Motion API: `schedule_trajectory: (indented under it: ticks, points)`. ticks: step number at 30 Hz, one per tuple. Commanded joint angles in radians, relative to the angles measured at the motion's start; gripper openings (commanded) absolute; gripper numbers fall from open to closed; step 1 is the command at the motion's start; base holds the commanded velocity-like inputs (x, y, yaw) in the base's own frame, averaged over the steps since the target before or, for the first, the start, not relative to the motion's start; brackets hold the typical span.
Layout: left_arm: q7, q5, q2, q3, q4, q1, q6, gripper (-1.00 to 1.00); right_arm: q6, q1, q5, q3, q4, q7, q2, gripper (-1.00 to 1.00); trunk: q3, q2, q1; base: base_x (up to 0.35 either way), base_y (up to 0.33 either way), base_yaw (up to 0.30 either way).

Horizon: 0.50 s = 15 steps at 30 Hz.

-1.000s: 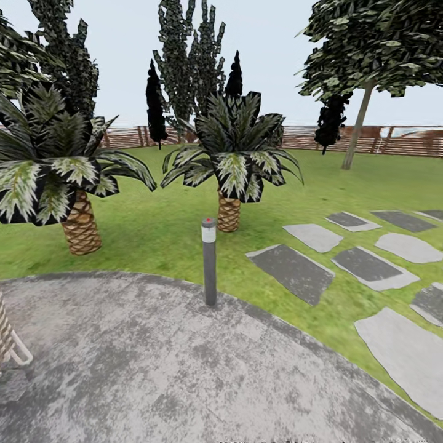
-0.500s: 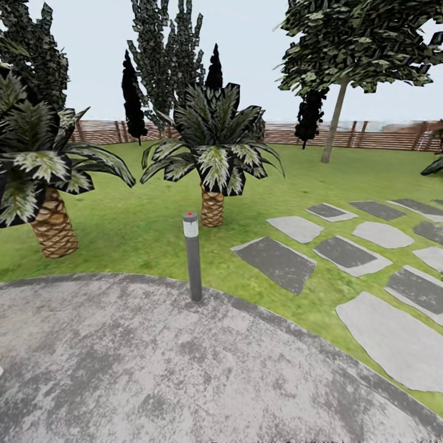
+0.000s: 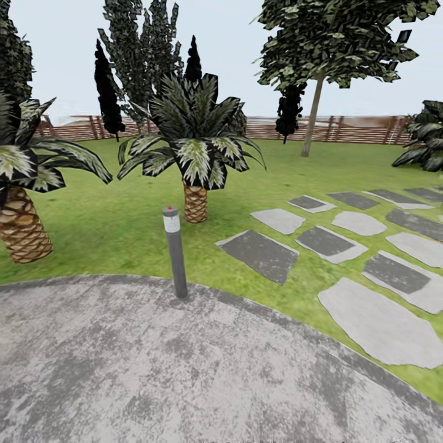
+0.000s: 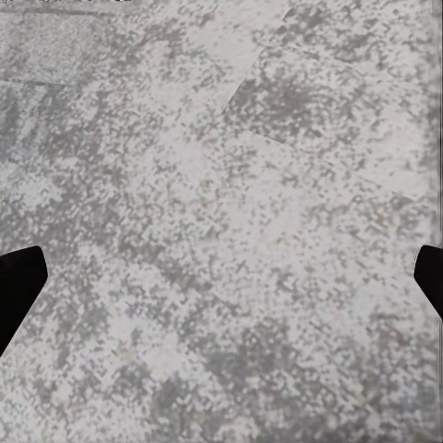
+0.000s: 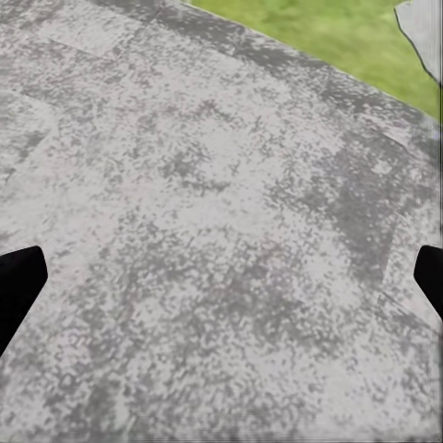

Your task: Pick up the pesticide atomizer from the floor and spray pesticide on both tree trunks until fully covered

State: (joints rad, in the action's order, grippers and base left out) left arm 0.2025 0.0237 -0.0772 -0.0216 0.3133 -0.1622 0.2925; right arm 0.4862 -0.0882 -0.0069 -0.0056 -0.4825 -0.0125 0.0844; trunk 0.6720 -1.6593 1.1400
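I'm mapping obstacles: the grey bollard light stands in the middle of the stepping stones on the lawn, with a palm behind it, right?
Not quite. In the head view the grey bollard light stands at the edge of the paved patio; the stepping stones lie apart, to its right. The palm is indeed behind it.

You face garden: lawn (image 3: 123, 227), palms (image 3: 194, 147), slat fence (image 3: 351, 129), stepping stones (image 3: 381, 320), grey patio (image 3: 154, 369), bollard light (image 3: 175, 252).

A bollard (image 3: 175, 252) stood at the patio's (image 3: 154, 369) edge before me, with a palm (image 3: 194, 154) behind it on the lawn (image 3: 123, 227). Stepping stones (image 3: 344, 258) lay to its right, and the fence (image 3: 344, 129) ran far behind.
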Motion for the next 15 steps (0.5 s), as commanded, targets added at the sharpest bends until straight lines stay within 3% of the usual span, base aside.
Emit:
schedule_trajectory:
  ticks: [1,15]
  points:
    - [0.0,0.002,0.0,-0.001,0.0,0.0,0.004,1.0,0.003,-0.001,-0.001,-0.001,0.001,-0.001,0.0,1.0,0.005,-0.008,0.004,0.0,0.0,-0.21]
    - [0.0,0.002,0.0,-0.001,0.0,0.0,0.004,1.0,0.003,-0.001,0.001,-0.002,-0.002,-0.001,0.0,1.0,0.064,-0.106,0.058,0.0,0.0,-0.234]
